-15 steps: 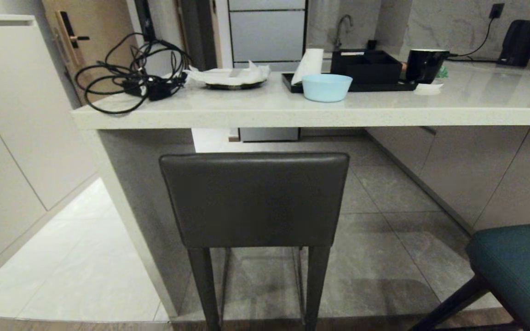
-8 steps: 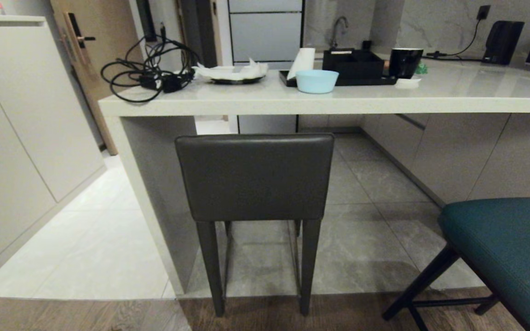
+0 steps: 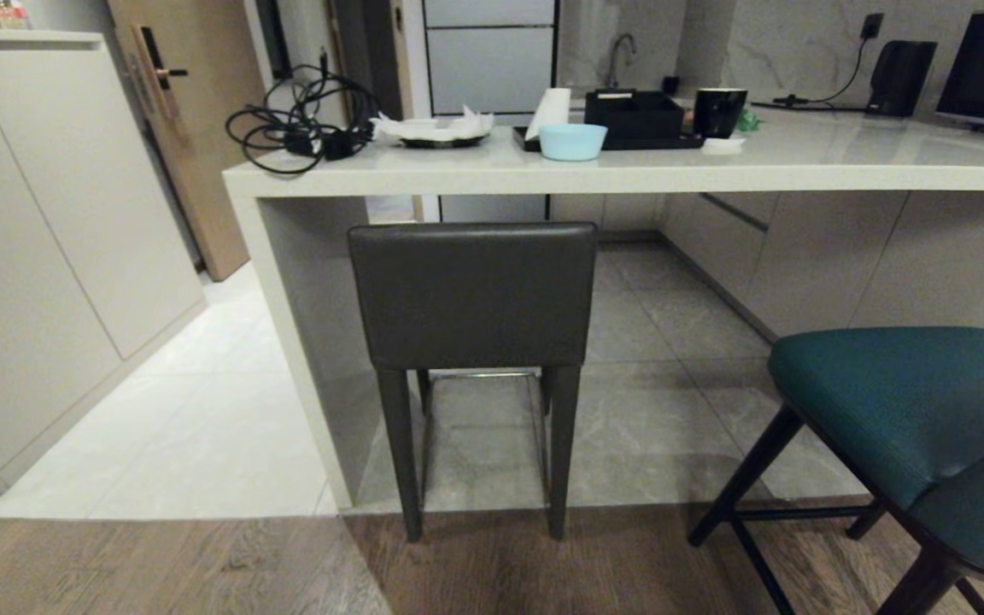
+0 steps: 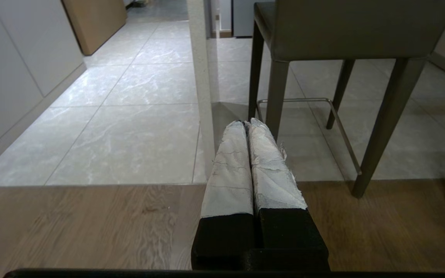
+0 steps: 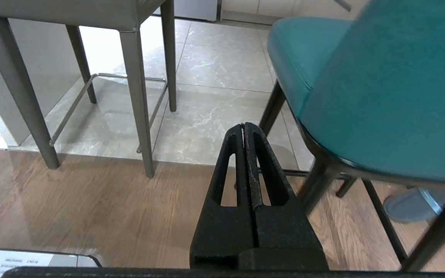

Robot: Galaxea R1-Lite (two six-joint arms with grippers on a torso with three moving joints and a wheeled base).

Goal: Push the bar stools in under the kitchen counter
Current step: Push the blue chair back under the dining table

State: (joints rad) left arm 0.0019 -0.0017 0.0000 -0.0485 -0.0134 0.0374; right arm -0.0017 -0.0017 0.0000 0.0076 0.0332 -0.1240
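Note:
The dark grey bar stool (image 3: 472, 295) stands with its flat back just below the front edge of the kitchen counter (image 3: 629, 178), its seat under the white top. The teal bar stool (image 3: 902, 401) stands further out on the right, over the wood floor. Neither arm shows in the head view. My left gripper (image 4: 247, 122) hangs low and shut, empty, short of the grey stool's (image 4: 354, 27) legs. My right gripper (image 5: 244, 125) is shut and empty too, between the grey stool's legs (image 5: 133, 85) and the teal stool (image 5: 381, 96), touching neither.
On the counter lie a tangle of black cables (image 3: 300, 128), a light blue bowl (image 3: 572, 141), a black tray with a box (image 3: 633, 115) and a black mug (image 3: 718, 111). A tall white cabinet (image 3: 39, 213) stands at the left. Tile meets wood floor at the stools' legs.
The whole head view has drawn back from the counter: both stools and the counter look smaller and more of the wood floor and teal stool shows. The stools themselves have not moved.

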